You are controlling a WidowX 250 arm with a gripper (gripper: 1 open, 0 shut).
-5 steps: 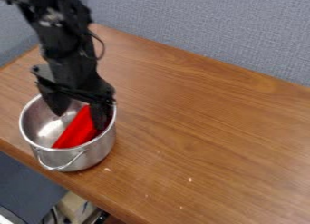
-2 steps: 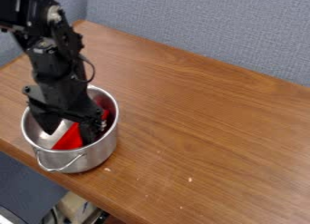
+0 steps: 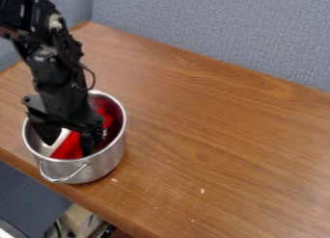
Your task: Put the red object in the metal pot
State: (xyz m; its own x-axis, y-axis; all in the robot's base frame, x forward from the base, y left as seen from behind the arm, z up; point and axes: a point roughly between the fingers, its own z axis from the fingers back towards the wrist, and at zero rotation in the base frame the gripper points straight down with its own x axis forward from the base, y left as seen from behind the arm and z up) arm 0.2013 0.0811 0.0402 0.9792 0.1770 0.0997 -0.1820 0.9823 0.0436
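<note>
The metal pot (image 3: 93, 165) stands near the table's front left corner, its thin wire handle lying against the front wall. Inside it the red object (image 3: 106, 115) leans against the right inner wall, with more red showing lower down between the fingers. My black gripper (image 3: 71, 138) points straight down into the pot, its two fingers spread wide on either side of the red object's lower part. The jaws are open and the fingers do not press on it. The arm hides the pot's back rim.
The wooden table (image 3: 219, 117) stretches to the right and back of the pot. Its front edge runs just below the pot, and the left corner lies close by. A grey wall (image 3: 233, 20) stands behind the table.
The gripper has sunk lower and shifted left, deeper into the pot. Its jaws have stayed wide open. The red object lies about where it was in the pot.
</note>
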